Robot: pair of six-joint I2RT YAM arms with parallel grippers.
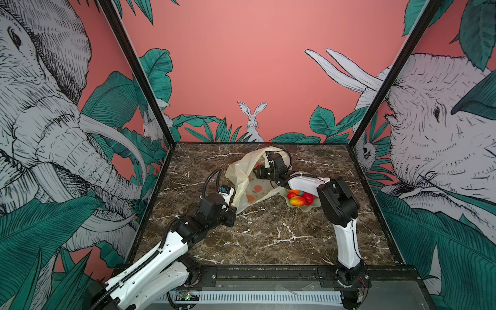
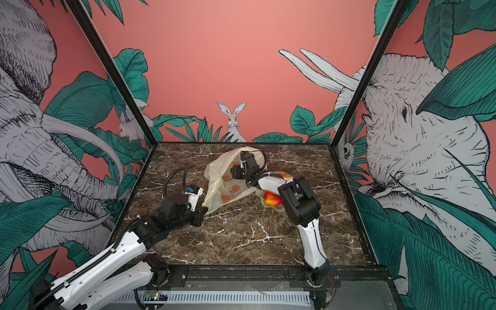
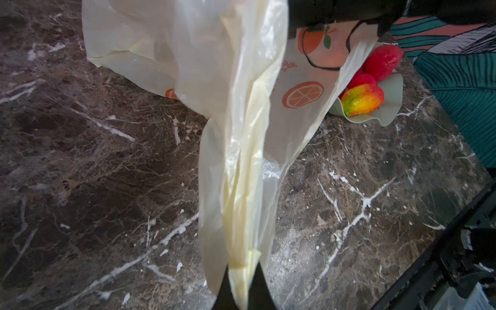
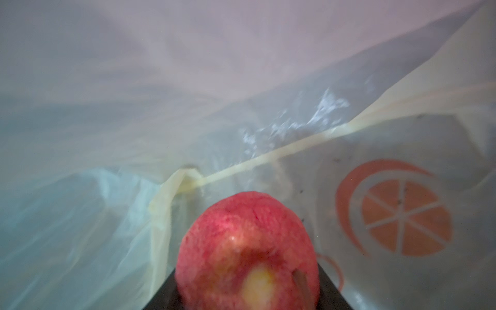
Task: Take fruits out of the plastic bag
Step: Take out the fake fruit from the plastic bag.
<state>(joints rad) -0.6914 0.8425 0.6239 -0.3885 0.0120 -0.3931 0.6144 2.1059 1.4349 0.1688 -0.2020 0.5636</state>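
I see the plastic bag (image 1: pixel 236 171) lying on the dark marble table (image 1: pixel 268 230), toward the back, with its mouth open. My left gripper (image 3: pixel 243 281) is pinched tight on a bunched strip of the bag's edge (it looks like a handle to me) and holds that strip up off the table. My right gripper (image 4: pixel 248 292) is inside the bag, and its two dark fingers are squeezed on a round red fruit (image 4: pixel 247 241) with a yellow patch. Just beside the bag, on the right arm's side, sits a pale green wavy dish (image 3: pixel 391 107). Other fruits lie in it: a red-yellow oval one (image 3: pixel 362 99), two red ones (image 3: pixel 382 61), and, in a top view, a bit of an orange one (image 1: pixel 294 191).
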